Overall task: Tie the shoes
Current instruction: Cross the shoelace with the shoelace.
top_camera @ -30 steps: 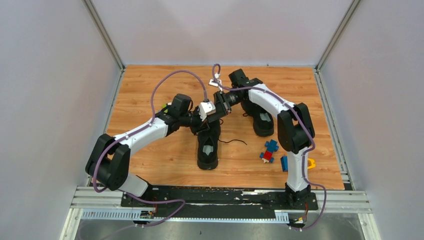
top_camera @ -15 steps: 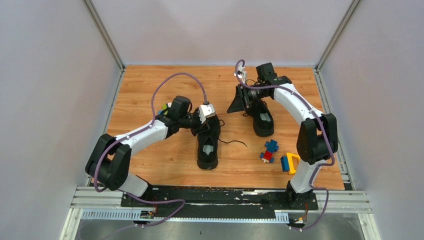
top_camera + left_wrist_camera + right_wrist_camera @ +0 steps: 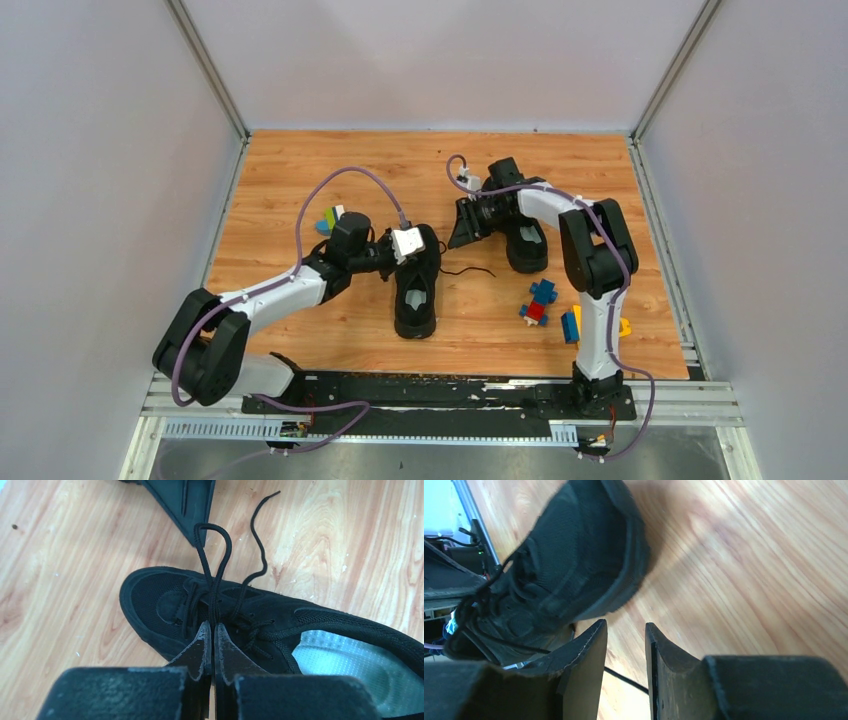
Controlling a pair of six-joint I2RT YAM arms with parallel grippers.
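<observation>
While the left gripper (image 3: 210,628) is pinched shut on a loop (image 3: 215,545) of lace just above the tongue, we judge that it holds the loop upright and taut so the other arm can work around it. This shoe (image 3: 415,295) lies near the middle of the table (image 3: 300,160), toe toward the far edge and heel toward the near edge. Its free lace end (image 3: 257,530) trails off to the right onto the wood.

Just right of the shoe's front half, the right gripper (image 3: 625,630) hangs low with its jaws apart and nothing between them. One finger sits close to the top of the loop, so we take it to be lining up for the loop or the loose end.

Further right, toward the far right corner, the second shoe (image 3: 527,245) lies partly under the right arm. We cannot tell how its laces lie. Toy blocks (image 3: 540,302) sit nearer the right edge, apart from both shoes.
</observation>
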